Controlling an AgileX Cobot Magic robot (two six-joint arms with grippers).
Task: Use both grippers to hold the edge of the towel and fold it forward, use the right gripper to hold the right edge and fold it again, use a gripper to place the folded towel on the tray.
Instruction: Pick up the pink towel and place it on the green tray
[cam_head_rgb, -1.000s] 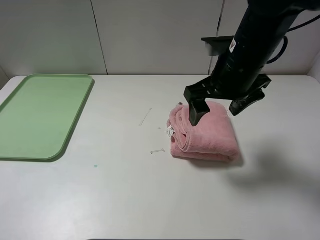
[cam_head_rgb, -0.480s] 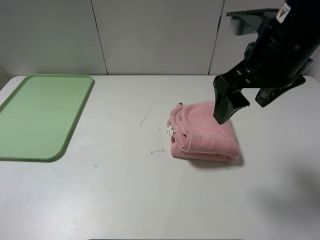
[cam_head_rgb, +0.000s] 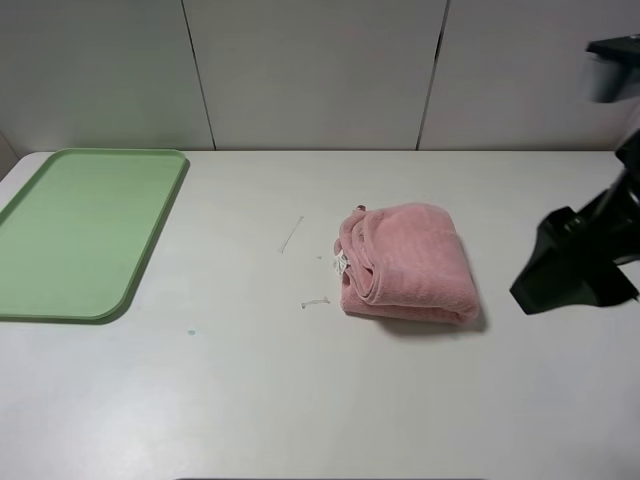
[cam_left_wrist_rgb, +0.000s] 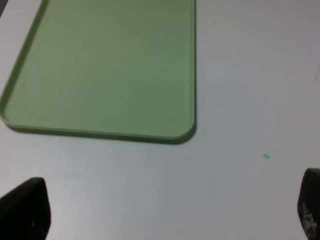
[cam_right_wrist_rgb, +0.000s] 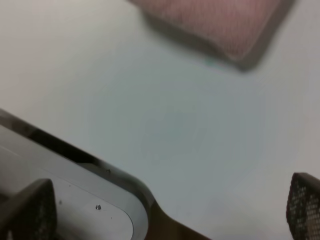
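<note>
1. The towel (cam_head_rgb: 405, 262) lay folded into a thick pink bundle on the white table (cam_head_rgb: 300, 400), right of centre in the high view. Its stacked layers showed on the side facing the tray.
2. The tray (cam_head_rgb: 80, 230) sat at the table's far left, well apart from the towel. The towel was on the table, not yet on the tray.
3. The right gripper (cam_right_wrist_rgb: 165, 209) had its jaws spread wide with nothing between them. Its fingertips (cam_right_wrist_rgb: 30, 212) sat at opposite edges of the wrist view. It hung off to the towel's right, clear of the cloth, with the table's edge in sight below.
4. The left gripper (cam_left_wrist_rgb: 167, 212) was also spread wide and gripped nothing. It hung over bare table near a rounded corner of the tray.
5. Thin white scraps (cam_head_rgb: 291, 234) lay between tray and towel, nearer the towel. A tiny teal speck (cam_left_wrist_rgb: 267, 156) marked the table.
</note>
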